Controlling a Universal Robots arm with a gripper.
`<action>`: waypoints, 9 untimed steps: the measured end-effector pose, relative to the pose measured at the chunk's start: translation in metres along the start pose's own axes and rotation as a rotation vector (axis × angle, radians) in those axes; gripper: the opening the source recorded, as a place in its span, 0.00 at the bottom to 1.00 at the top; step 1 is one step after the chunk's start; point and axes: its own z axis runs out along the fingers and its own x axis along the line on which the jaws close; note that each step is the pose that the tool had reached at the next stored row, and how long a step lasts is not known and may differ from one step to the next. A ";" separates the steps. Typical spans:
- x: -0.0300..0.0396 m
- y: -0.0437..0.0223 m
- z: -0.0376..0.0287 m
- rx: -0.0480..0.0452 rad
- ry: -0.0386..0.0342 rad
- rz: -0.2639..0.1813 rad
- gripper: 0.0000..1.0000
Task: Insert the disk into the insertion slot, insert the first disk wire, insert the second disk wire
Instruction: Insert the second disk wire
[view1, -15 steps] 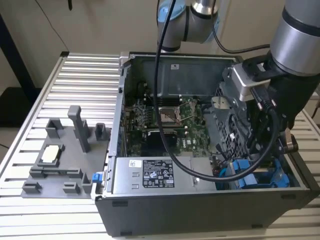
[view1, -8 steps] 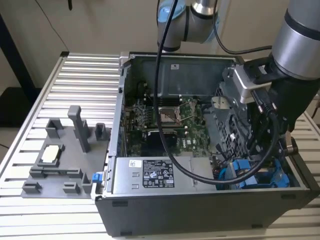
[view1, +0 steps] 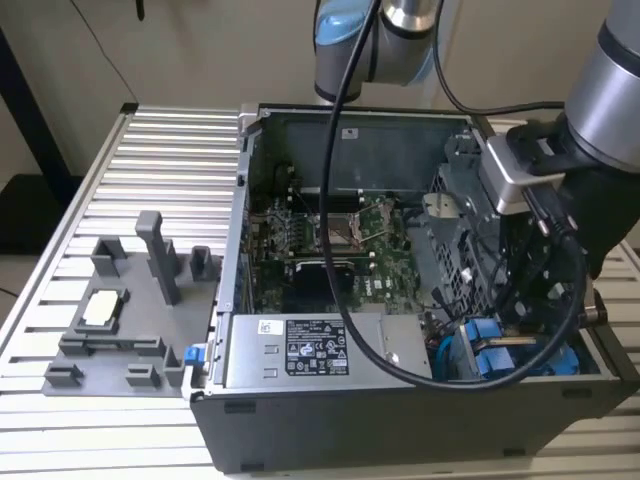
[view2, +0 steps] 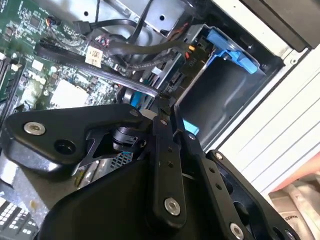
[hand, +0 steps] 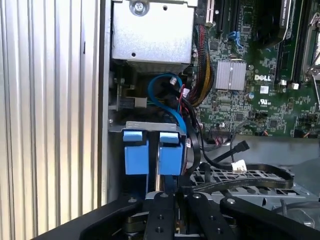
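Observation:
My gripper (view1: 512, 322) reaches down into the open computer case at its front corner, on the exterior view's right. Two blue carrier fronts stand side by side in the grey drive cage (hand: 150, 126). The disk (hand: 170, 152) is the one in line with my gripper (hand: 172, 194); its silver edge shows between the blue fronts (view2: 210, 102). My gripper (view2: 165, 111) looks shut, its tips right at the blue plastic (view2: 190, 128), and I cannot tell if they touch. Black cables with a white-tagged connector (hand: 239, 165) lie loose beside the cage.
The silver labelled power supply (view1: 310, 350) sits beside the cage. The green motherboard (view1: 330, 240) fills the case floor. Another blue carrier front (hand: 135, 152) stands next to the disk. A grey fixture tray (view1: 120, 320) lies on the slatted table (view1: 170, 150).

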 end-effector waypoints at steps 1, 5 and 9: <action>0.0010 -0.0011 0.0000 -0.0092 -0.0004 0.000 0.16; 0.0018 -0.0050 0.0007 -0.0358 -0.0019 0.002 0.16; 0.0019 -0.0060 0.0020 -0.0365 -0.0022 0.015 0.16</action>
